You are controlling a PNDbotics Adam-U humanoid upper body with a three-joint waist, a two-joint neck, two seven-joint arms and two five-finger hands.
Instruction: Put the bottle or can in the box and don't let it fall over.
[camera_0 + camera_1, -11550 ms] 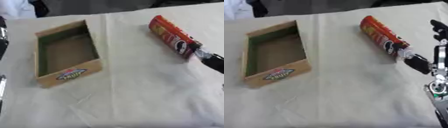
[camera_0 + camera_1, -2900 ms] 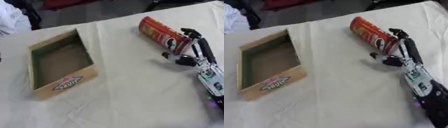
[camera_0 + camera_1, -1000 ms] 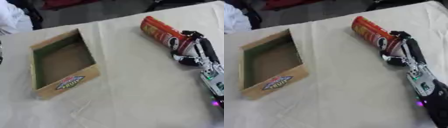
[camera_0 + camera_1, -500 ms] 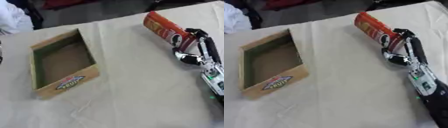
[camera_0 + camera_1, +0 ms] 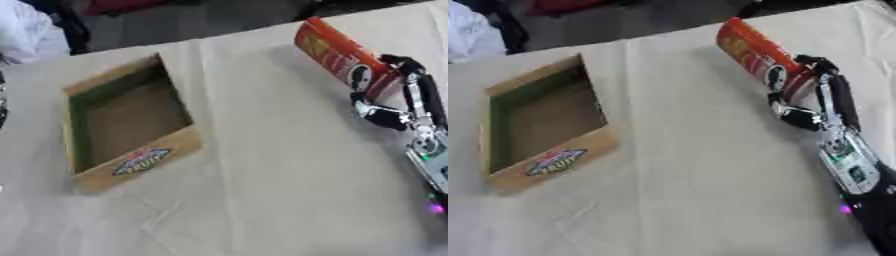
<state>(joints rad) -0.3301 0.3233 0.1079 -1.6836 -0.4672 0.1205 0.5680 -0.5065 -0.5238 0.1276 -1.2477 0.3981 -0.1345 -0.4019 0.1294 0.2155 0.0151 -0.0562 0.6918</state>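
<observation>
On the bench [image 5: 262, 165], which is covered with a pale cloth, there is one can and one box. The can [image 5: 337, 55] is a long red tube at the far right; its long axis runs from far left to near right, and it looks tilted, with the far end raised and the near end toward the robot. The right hand [image 5: 811, 102] has its fingers [image 5: 824, 67] and thumb curled around the near end of the can, so it holds it there. The single box [image 5: 127, 125] is open on top, made of cardboard with a green inner edge, and it stands at the left, well apart from the can. Nothing is seen inside it.
</observation>
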